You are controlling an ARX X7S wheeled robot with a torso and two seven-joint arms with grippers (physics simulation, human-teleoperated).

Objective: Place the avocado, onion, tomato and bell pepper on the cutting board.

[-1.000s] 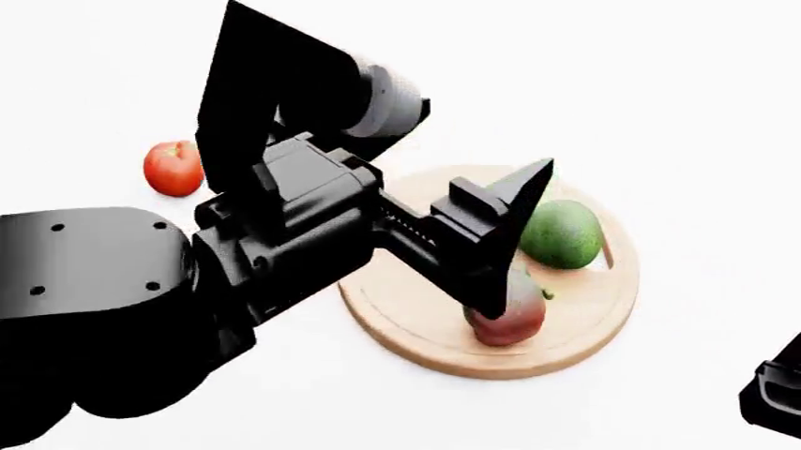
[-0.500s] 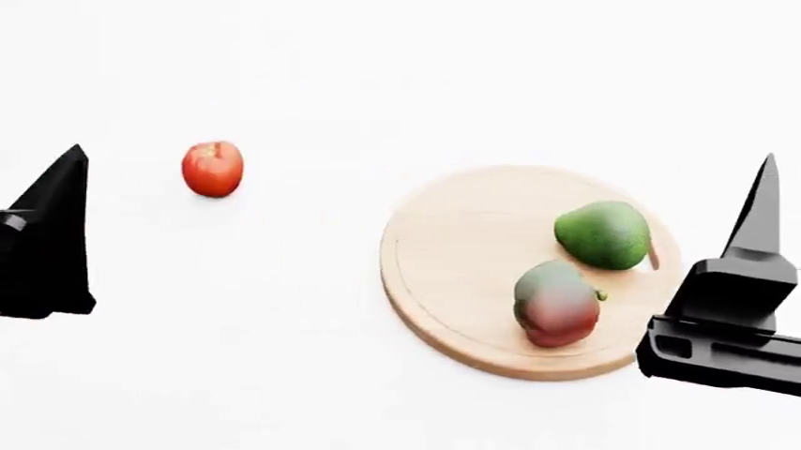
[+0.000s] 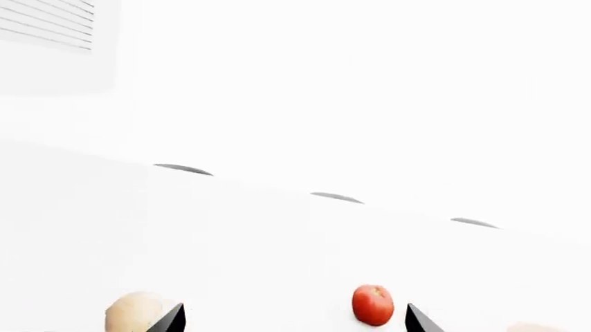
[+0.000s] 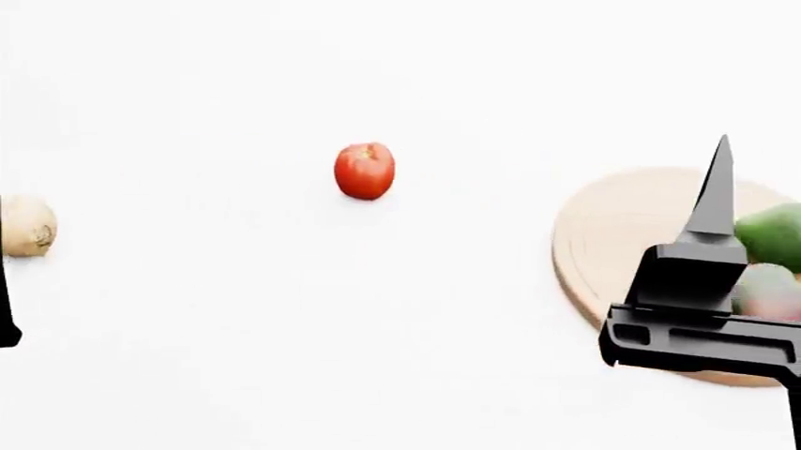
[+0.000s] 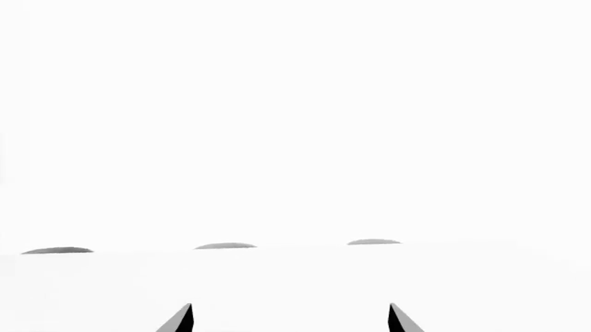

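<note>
Both end effectors spread and empty, tomato [image 4: 364,171] alone on open white surface, onion [image 4: 26,226] far left.

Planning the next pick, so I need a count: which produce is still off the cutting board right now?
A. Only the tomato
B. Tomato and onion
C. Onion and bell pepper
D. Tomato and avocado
B: in the head view the tomato and the onion sit on the bare table, while the avocado and bell pepper rest on the cutting board.
</note>
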